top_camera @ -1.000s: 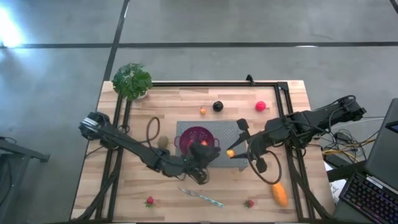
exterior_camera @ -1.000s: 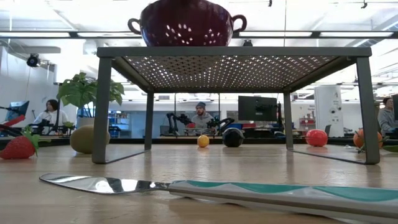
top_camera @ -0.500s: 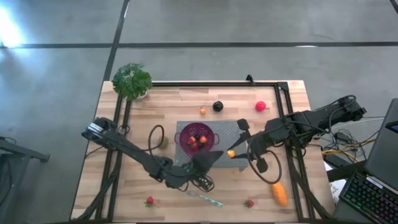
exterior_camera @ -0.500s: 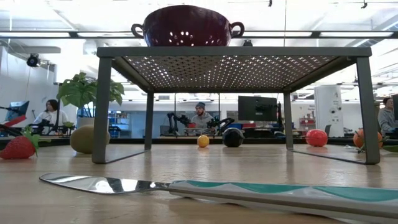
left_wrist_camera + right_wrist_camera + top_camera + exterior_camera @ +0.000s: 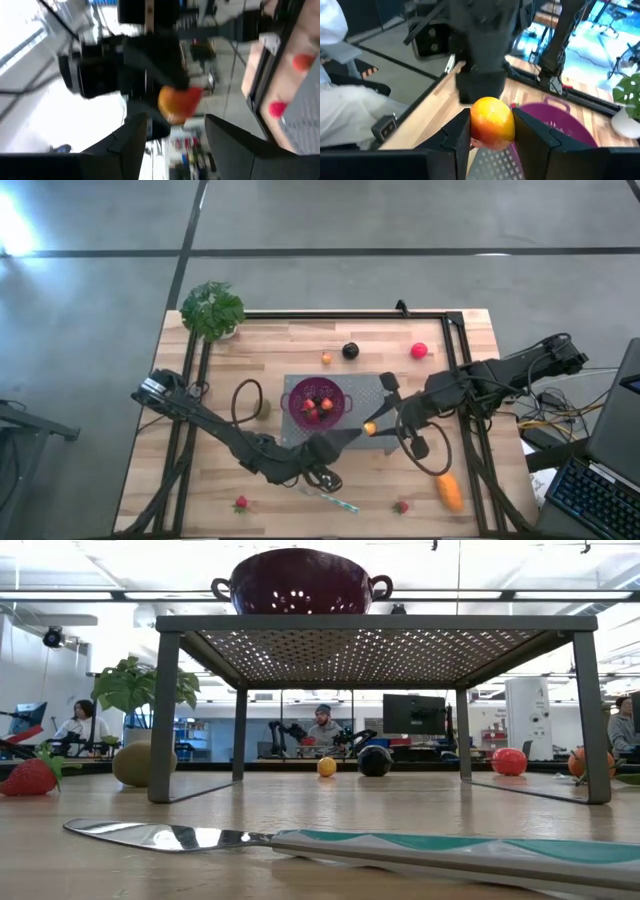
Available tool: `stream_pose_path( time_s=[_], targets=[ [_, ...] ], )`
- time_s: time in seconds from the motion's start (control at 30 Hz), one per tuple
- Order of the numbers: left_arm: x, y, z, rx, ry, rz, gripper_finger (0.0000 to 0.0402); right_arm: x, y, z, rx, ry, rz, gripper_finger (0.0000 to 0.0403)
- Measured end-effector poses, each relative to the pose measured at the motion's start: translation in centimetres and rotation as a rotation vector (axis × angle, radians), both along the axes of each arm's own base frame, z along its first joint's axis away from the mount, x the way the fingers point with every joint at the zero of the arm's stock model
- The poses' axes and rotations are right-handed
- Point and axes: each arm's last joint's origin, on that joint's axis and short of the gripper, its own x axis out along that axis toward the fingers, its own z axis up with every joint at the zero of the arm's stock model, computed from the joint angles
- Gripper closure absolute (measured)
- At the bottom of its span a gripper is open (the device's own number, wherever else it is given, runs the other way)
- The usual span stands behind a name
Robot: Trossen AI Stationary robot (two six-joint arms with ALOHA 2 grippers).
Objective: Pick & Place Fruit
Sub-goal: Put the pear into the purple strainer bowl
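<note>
My right gripper [image 5: 372,426] [image 5: 492,127] is shut on a small orange-yellow fruit [image 5: 492,122] above the grey rack's [image 5: 365,392] near right part. On that rack stands a purple colander [image 5: 318,402] [image 5: 300,580] with red strawberries inside. My left gripper [image 5: 345,436] [image 5: 175,125] is open and empty, just near of the colander, pointing at the right gripper. On the table lie a kiwi [image 5: 262,409], a tiny orange piece [image 5: 326,358], a dark plum [image 5: 350,350], a pink-red ball [image 5: 419,350], two strawberries [image 5: 241,503] [image 5: 401,506] and an oblong orange fruit [image 5: 449,492]. My right gripper pinches the small orange-yellow fruit by its two sides [image 5: 476,125], between both fingers. The fingers reach in from the table's right side. The fruit is lifted clear above the rack.
A slim knife [image 5: 330,498] [image 5: 300,838] lies near the table's near edge. A leafy plant [image 5: 212,310] stands at the far left corner. A black frame runs along the far and side edges. People sit in the room beyond the table.
My left gripper has drawn back from over the colander toward the table's near edge, uncovering the strawberries inside. The colander has shifted slightly on the rack. My right gripper has kept its hold on the orange fruit.
</note>
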Motion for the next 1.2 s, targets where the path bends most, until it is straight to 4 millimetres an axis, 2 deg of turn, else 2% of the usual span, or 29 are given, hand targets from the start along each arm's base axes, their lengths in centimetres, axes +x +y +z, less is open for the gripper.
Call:
stream_pose_path(
  time_s=[0.1,0.2,0.53,0.8,1.07,1.2],
  targets=[
    [0.1,-0.2,0.2,0.026,-0.005,-0.084,0.0196,0.1,0.0,0.2,0.007,-0.017,0.001,0.0267],
    [0.3,0.0,0.3,0.049,-0.002,-0.090,0.0196,0.1,0.0,0.2,0.007,-0.017,0.000,0.0260],
    [1.4,2.3,0.2,0.048,-0.001,-0.034,0.0196,0.1,0.0,0.2,0.008,-0.020,0.001,0.0282],
    [1.5,2.1,0.1,0.045,-0.005,-0.113,0.0196,0.1,0.0,0.2,0.004,-0.020,0.002,0.0260],
    [2.0,3.2,0.1,0.050,-0.003,-0.111,0.0196,0.1,0.0,0.2,0.004,-0.020,0.001,0.0283],
    [2.2,3.7,0.1,0.048,-0.005,-0.099,0.0204,0.1,0.0,0.1,0.004,-0.017,-0.001,0.0277]
  ],
)
